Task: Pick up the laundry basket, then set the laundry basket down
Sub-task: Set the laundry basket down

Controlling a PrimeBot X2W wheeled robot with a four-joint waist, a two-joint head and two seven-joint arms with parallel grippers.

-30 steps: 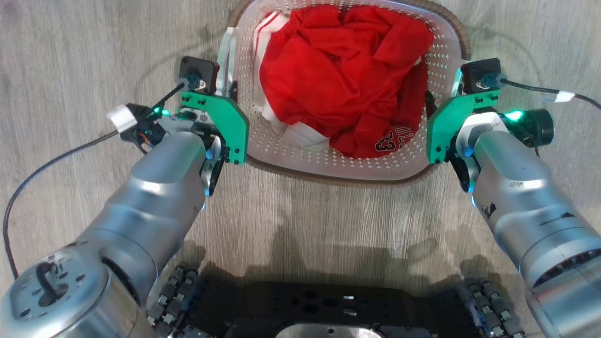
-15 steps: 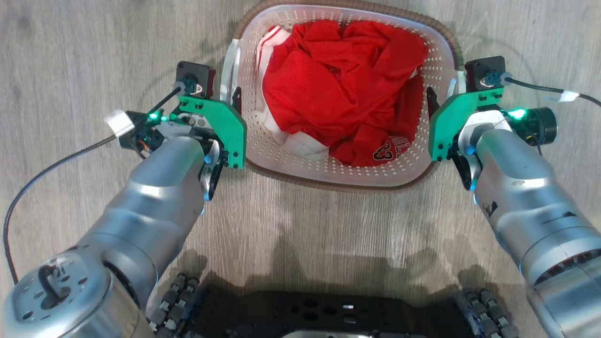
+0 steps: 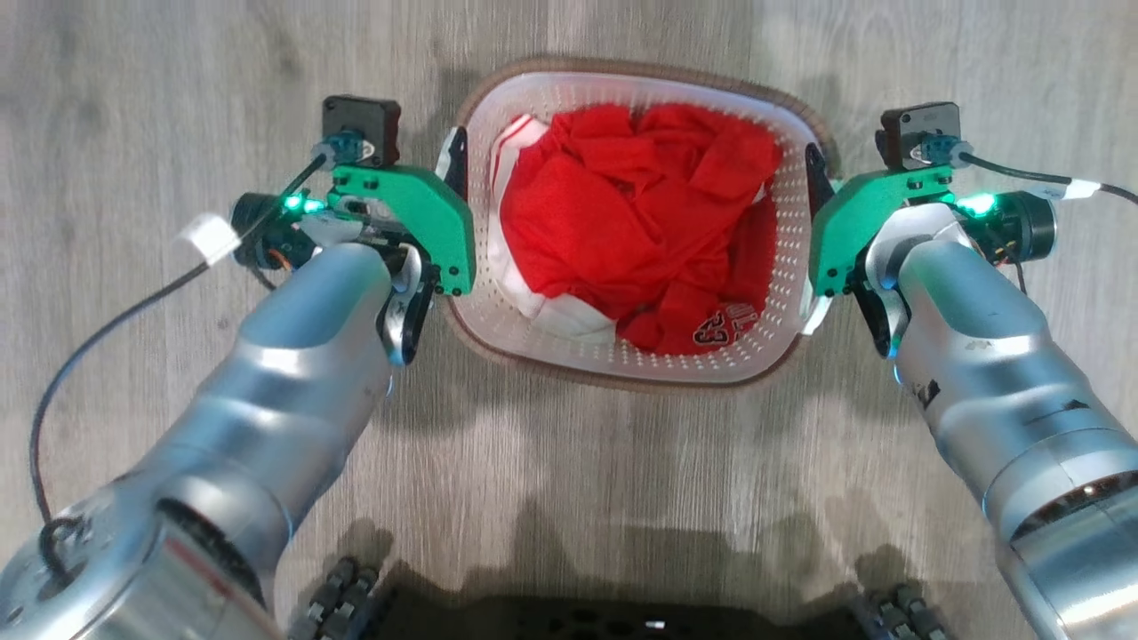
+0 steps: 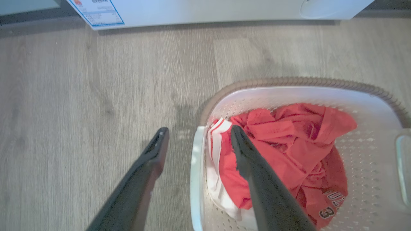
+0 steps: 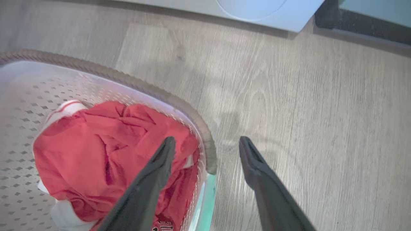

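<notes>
On the red garment (image 4: 289,154) in the laundry basket (image 4: 308,81), numeral "3" is legible; adjoining letters are partly folded away. The label (image 4: 98,11) on the white appliance (image 4: 208,9) carries print too small to read.

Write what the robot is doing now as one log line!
white perforated plastic laundry basket: holds red clothes | left claw: open, straddling its wall | right claw: open, straddling its wall

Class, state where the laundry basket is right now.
Upper centre of the head view: the laundry basket lies between the left hand and right hand, each straddling a side wall.
</notes>
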